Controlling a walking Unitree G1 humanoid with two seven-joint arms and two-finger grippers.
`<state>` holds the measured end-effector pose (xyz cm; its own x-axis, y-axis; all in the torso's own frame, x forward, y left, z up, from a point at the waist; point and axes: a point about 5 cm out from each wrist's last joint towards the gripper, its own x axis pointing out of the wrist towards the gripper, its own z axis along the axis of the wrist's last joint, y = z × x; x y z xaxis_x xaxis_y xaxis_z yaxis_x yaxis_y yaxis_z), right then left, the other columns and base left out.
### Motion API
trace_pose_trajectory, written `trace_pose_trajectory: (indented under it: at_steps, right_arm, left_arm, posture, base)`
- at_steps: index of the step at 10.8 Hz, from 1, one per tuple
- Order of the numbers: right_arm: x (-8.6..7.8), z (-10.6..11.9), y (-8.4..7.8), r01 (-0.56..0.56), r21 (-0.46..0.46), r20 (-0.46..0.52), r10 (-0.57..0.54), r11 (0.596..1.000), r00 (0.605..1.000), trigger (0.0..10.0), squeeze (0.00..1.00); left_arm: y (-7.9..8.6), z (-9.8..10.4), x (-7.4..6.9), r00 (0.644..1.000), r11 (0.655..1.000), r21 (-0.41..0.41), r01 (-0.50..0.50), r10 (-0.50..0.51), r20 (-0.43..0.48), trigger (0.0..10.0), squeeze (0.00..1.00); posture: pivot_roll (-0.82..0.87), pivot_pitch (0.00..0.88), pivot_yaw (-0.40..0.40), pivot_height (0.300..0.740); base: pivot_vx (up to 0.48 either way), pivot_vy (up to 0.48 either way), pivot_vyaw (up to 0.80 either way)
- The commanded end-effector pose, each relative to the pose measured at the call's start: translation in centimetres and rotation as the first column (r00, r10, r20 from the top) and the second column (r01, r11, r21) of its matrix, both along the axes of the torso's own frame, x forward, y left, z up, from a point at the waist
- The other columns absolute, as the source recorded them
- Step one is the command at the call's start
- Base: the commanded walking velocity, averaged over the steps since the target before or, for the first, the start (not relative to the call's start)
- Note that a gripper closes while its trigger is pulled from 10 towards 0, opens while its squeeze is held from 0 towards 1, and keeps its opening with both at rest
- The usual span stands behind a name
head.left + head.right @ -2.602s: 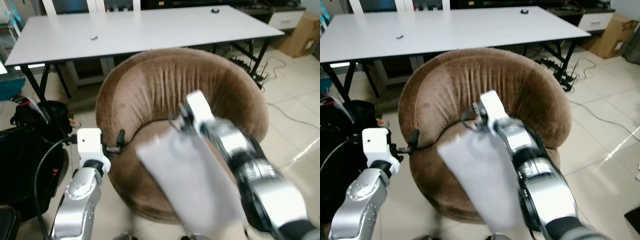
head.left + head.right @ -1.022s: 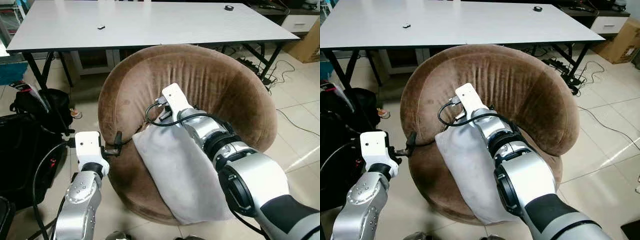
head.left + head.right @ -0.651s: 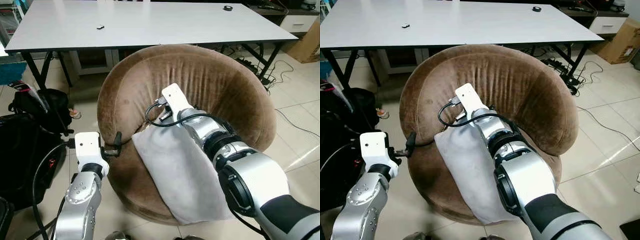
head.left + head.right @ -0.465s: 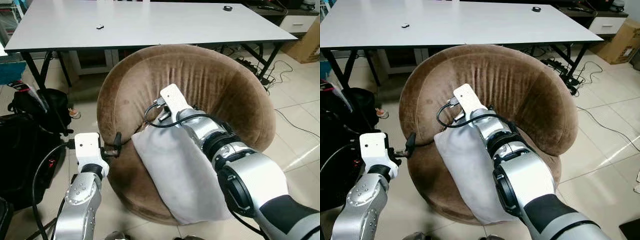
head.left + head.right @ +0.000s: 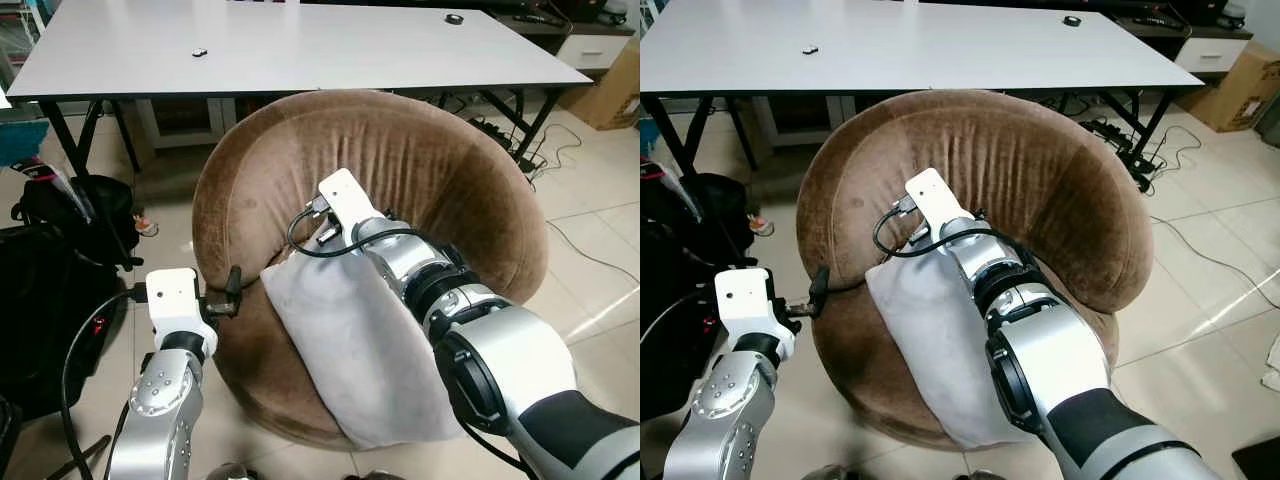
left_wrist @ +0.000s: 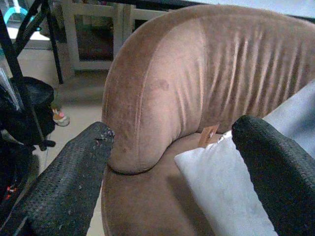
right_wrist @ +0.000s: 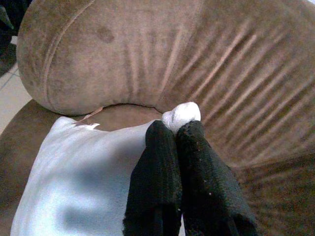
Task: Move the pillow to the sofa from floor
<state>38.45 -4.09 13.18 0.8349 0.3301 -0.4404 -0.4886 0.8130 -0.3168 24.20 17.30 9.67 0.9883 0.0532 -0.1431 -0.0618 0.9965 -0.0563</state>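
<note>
A pale grey pillow lies slanted across the seat of the round brown velvet sofa, its lower end hanging over the front edge. My right gripper is shut on the pillow's top corner, close to the backrest. My right arm reaches over the pillow from the near right. My left gripper stands open at the sofa's left rim, holding nothing. It is level with the seat and apart from the pillow.
A long white table stands right behind the sofa, with dark legs on both sides. A black bag sits on the floor to the left. Cables trail over the tiles at the right, and a cardboard box stands at the far right.
The pillow, blurred and in motion 2.6 s ago, has settled on the seat with its held corner a little nearer the backrest. Over the last second, almost nothing moves.
</note>
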Motion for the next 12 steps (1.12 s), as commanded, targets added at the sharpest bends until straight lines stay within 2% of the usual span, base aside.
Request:
trace_pose_trajectory:
  at_steps: [1, 4, 5, 12]
  right_arm:
    - [0.17, 0.07, -0.53, 0.019, -0.011, 0.024, -0.018, 1.000, 1.000, 10.0, 0.00]
    - [0.17, 0.27, -0.21, -0.011, -0.005, 0.043, 0.012, 1.000, 0.999, 10.0, 0.00]
    - [0.02, -0.11, -0.29, -0.003, 0.003, 0.016, 0.003, 1.000, 1.000, 10.0, 0.00]
    - [-0.08, -0.47, -0.55, -0.022, -0.040, 0.018, 0.023, 0.999, 1.000, 10.0, 0.00]
  left_arm:
    - [-0.29, 0.28, -0.17, 1.000, 1.000, -0.010, 0.001, -0.001, 0.016, 10.0, 0.00]
    - [-0.37, 0.22, -0.15, 1.000, 1.000, 0.004, 0.010, -0.010, 0.011, 10.0, 0.00]
    - [-0.36, 0.17, -0.22, 1.000, 1.000, 0.005, 0.009, -0.009, 0.010, 10.0, 0.00]
    - [-0.69, -0.02, -0.29, 1.000, 1.000, -0.001, 0.012, -0.012, 0.002, 10.0, 0.00]
  posture:
    - [0.09, 0.000, -0.135, 0.740]
    - [0.09, 0.000, -0.132, 0.740]
    - [0.09, 0.000, -0.132, 0.730]
    - [0.08, 0.000, -0.132, 0.626]
  base:
    - [0.000, 0.000, 0.00]
    - [0.000, 0.000, 0.00]
    - [0.000, 0.000, 0.00]
    - [0.000, 0.000, 0.00]
